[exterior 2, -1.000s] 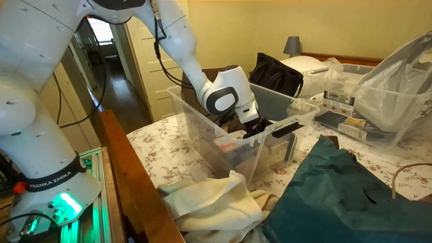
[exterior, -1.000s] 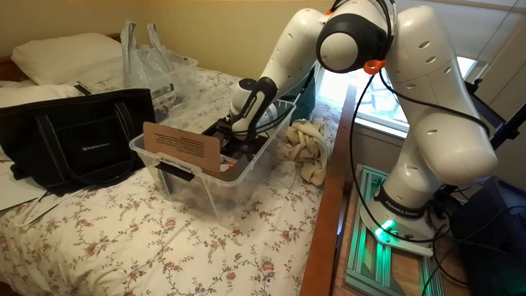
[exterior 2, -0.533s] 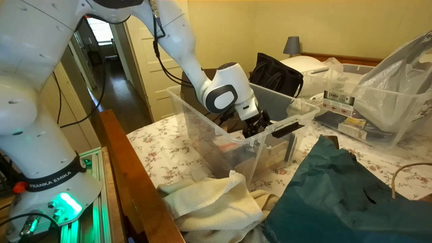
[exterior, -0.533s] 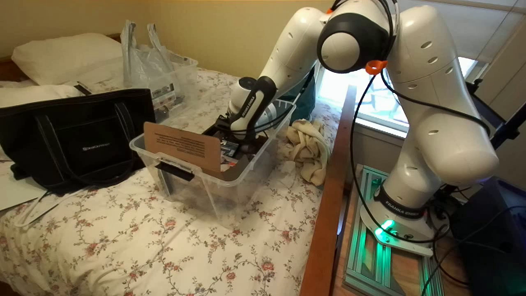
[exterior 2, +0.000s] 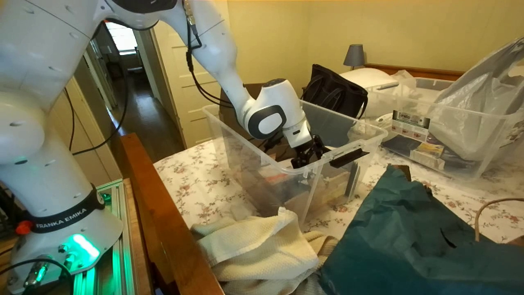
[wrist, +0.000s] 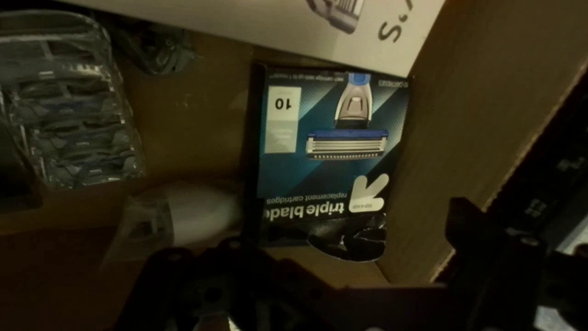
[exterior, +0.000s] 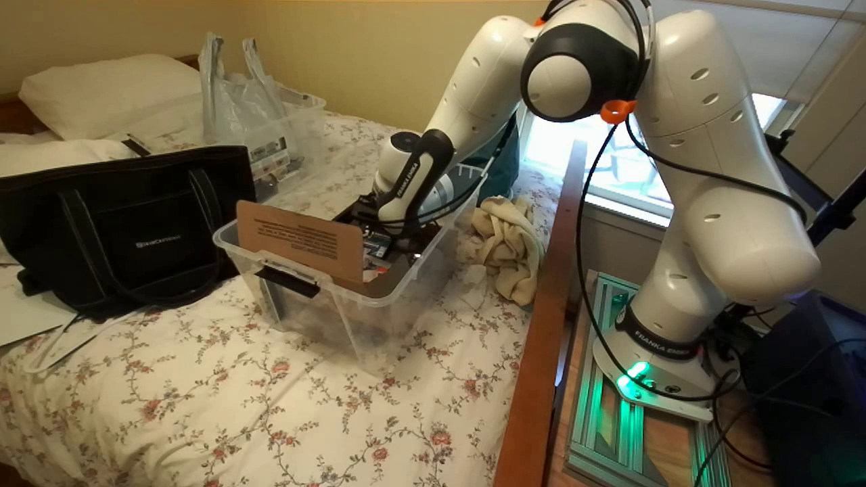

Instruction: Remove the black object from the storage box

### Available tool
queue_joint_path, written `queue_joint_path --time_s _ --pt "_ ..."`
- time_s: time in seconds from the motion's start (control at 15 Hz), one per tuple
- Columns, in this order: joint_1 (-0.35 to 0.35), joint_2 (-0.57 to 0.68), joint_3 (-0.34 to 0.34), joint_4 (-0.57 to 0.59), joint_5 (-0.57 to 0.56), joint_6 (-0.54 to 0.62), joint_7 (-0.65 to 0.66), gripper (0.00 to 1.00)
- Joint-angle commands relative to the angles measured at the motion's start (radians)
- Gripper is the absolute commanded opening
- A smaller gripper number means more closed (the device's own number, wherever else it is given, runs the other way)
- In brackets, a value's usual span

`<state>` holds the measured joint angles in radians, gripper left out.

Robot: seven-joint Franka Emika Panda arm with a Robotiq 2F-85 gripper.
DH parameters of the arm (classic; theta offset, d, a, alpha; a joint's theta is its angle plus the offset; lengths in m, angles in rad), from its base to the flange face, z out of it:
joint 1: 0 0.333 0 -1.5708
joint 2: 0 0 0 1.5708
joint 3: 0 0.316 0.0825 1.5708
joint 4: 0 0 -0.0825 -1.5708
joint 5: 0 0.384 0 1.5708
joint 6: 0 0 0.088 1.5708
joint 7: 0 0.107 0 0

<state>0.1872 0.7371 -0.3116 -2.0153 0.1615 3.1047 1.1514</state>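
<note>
The storage box [exterior: 308, 314] is showing smooth, see-through plastic with a soft gloss on its rim, the cardboard panel [exterior: 298, 240] is appearing matt and papery, and the carrier bag [exterior: 240, 111] is looking like thin, glossy, creased plastic film. In the wrist view, the clear pack [wrist: 78, 110] is glinting like stiff, shiny plastic. The bedspread [exterior: 270, 406] is appearing as matt, wrinkled cloth, the blanket [exterior 2: 262, 250] is showing a rough, textured weave, the rail [exterior: 541, 338] is looking like smooth wood with a low sheen, the arm [exterior: 683, 95] is presenting a smooth, satiny shell, and the frame [exterior: 587, 406] is gleaming like grooved metal.
</note>
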Motion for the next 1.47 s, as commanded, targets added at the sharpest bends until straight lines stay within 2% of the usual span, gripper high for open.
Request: queue_joint_path --time_s 0.0,0.47,1.07,1.4 --pt "-0.005 0.007 0.011 0.002 0.037 -0.004 -0.047 1.0" --pt "-0.007 0.015 0.013 0.007 0.03 -0.005 -0.062 1.0" --pt "-0.079 0.116 0.071 0.093 0.052 -0.028 -0.07 1.0" --pt "-0.096 0.17 0.087 0.129 0.072 0.045 -0.064 1.0"
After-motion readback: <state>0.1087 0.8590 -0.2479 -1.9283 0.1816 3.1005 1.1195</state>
